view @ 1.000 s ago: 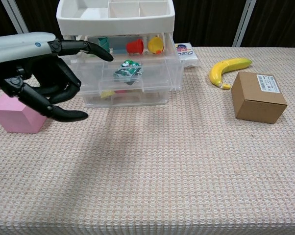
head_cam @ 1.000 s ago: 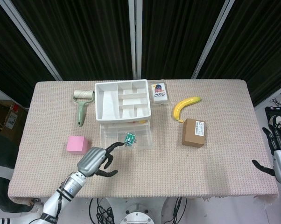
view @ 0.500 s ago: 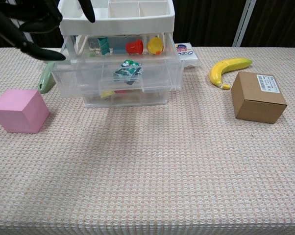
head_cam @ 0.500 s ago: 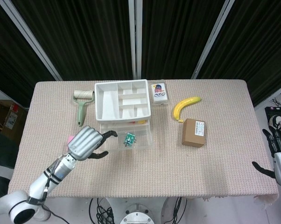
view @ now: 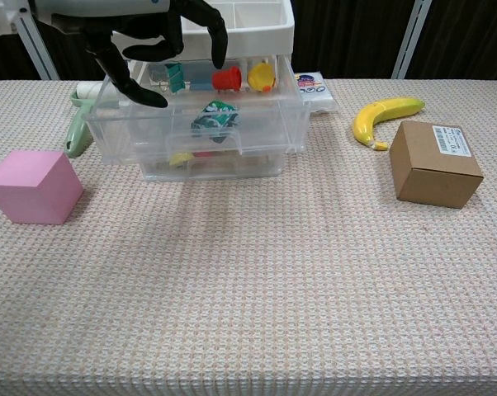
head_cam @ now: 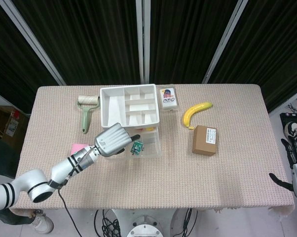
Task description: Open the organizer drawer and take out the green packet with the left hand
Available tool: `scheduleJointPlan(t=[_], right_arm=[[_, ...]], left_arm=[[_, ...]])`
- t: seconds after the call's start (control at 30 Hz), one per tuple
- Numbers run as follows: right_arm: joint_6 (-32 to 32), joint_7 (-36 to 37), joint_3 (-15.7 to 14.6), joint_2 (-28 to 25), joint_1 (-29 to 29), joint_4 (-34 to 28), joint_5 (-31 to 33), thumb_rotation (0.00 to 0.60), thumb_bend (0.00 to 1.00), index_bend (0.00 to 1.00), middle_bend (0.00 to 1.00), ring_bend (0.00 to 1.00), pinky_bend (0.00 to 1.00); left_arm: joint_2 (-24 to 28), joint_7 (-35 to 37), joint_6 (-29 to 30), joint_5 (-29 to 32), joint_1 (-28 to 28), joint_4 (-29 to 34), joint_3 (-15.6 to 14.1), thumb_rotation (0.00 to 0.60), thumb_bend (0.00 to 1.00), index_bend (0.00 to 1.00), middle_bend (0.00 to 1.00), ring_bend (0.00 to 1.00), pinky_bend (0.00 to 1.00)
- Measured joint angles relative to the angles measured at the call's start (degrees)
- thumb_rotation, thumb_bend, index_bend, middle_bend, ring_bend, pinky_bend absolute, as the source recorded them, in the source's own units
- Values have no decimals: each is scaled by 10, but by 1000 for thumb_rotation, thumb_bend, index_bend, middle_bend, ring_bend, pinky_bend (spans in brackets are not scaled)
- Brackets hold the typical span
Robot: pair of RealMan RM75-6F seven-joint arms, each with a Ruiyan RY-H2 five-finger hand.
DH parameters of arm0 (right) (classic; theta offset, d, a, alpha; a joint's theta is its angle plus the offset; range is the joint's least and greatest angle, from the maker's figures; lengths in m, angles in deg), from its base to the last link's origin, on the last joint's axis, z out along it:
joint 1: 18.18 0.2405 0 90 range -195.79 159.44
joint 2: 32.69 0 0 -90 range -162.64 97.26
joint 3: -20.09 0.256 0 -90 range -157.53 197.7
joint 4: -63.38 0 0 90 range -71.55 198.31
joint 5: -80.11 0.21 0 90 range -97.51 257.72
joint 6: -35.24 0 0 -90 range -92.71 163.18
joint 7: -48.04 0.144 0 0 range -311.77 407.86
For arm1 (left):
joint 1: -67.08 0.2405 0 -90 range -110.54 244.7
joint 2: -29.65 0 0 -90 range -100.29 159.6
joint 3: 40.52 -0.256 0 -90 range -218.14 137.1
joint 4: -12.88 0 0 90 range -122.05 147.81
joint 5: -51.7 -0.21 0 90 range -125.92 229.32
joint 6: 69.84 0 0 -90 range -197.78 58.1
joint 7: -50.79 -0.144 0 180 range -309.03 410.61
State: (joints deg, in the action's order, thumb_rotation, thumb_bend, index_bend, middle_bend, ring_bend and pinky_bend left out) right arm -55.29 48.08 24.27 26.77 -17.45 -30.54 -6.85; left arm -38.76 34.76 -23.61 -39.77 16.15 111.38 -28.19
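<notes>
Tabletop [head_cam: 237, 173]: covered in woven beige cloth; all items below are carried on it.

Organizer [head_cam: 129, 105]: white divided tray on top, clear drawers beneath. The upper drawer [view: 116, 128] is seen pulled forward, so the opening step is judged done.

Left hand [head_cam: 110, 140]: held over the open drawer with fingers spread and curved downward, nothing held. In the chest view its dark fingertips [view: 218, 51] hang above the drawer's contents, apart from the packet.

Right hand [head_cam: 296, 168]: parked at the tabletop's far right edge, fingers apart, nothing held.

Cardboard box [head_cam: 204, 140]: right of the organizer, well apart from it.

Pink cube [view: 34, 186]: front left, partly hidden by the left arm in the head view.

Banana [head_cam: 195, 112]: behind the cardboard box.

Lint roller [head_cam: 87, 114]: green handle, just left of the organizer.

Small printed box [head_cam: 168, 98]: beside the tray's right rear corner.

Green packet [view: 215, 116]: lies crumpled inside the open drawer, toward its middle front. Not yet gripped; reaching down, pinching and lifting out are judged to remain.

Obstructions: the drawer's clear front wall and the overhanging tray (a red cup-like piece [view: 226, 78] and a yellow one sit behind the packet) are judged to narrow the approach.
</notes>
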Motion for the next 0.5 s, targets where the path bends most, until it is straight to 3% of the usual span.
scheduleJointPlan(t=[0.5], right_arm=[[4,3,0,6,-5,5,11,600,38,0,0,0,0]], left_arm=[[-10,-26,-63,16,-64,-10,-15,600,212,306,839,926,1000]])
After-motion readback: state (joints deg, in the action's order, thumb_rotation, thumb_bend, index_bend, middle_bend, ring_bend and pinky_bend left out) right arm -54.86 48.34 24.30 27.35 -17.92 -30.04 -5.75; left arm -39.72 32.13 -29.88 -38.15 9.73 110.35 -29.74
